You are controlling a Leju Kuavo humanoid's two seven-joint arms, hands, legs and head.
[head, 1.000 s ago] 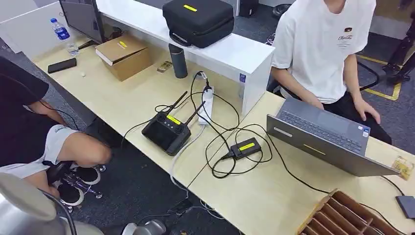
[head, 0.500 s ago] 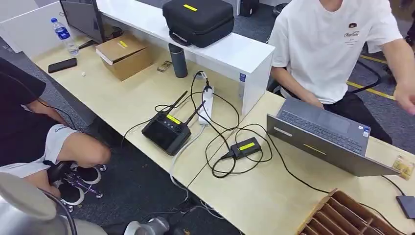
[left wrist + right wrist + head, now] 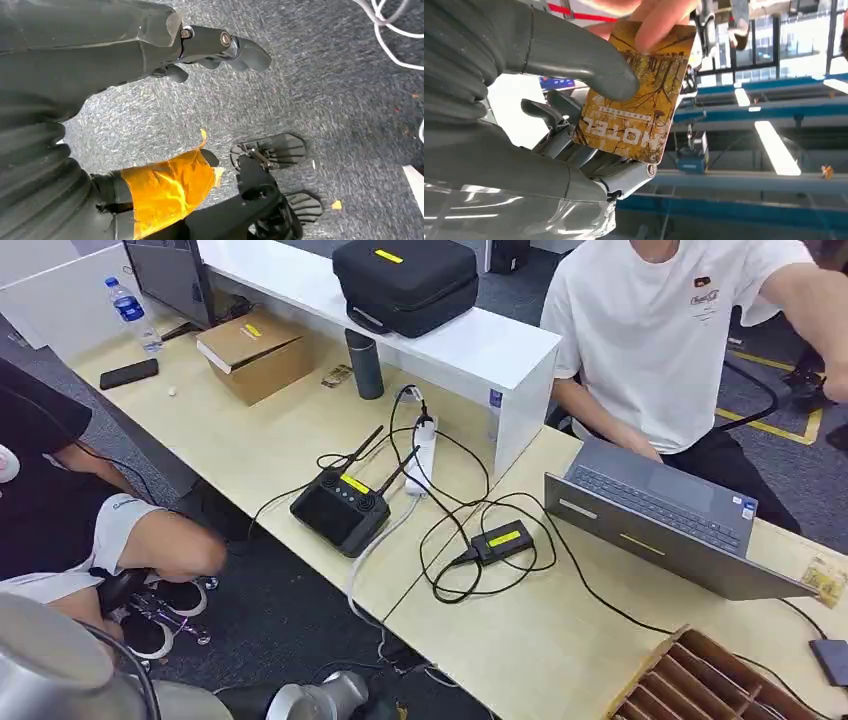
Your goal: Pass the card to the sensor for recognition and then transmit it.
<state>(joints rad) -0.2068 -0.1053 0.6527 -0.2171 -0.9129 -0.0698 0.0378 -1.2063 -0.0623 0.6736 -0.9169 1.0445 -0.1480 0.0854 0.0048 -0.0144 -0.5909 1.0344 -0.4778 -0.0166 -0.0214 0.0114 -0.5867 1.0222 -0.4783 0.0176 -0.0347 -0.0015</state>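
Note:
In the right wrist view my right hand (image 3: 514,150) grips a yellow-brown card (image 3: 639,105) printed "HOTEL": the thumb (image 3: 574,65) presses on its face and the darker fingers lie behind it. A person's fingers (image 3: 659,20) pinch the card's far edge at the same time. The sensor, a flat black pad (image 3: 503,540) with a cable, lies on the wooden desk (image 3: 540,650). My left hand (image 3: 90,55) hangs over grey carpet, its fingers (image 3: 225,45) close together, its thumb (image 3: 165,190) wrapped in orange tape, holding nothing.
A person in a white shirt (image 3: 650,330) sits behind an open laptop (image 3: 660,515), one arm (image 3: 815,290) raised toward the right. A black controller (image 3: 340,508), a power strip and cables lie left of the sensor. A wooden slotted rack (image 3: 700,680) and another card (image 3: 825,582) are at the right.
The person in the white shirt has lifted an arm up and out to the right. My left arm's elbow at the bottom edge has shifted slightly right.

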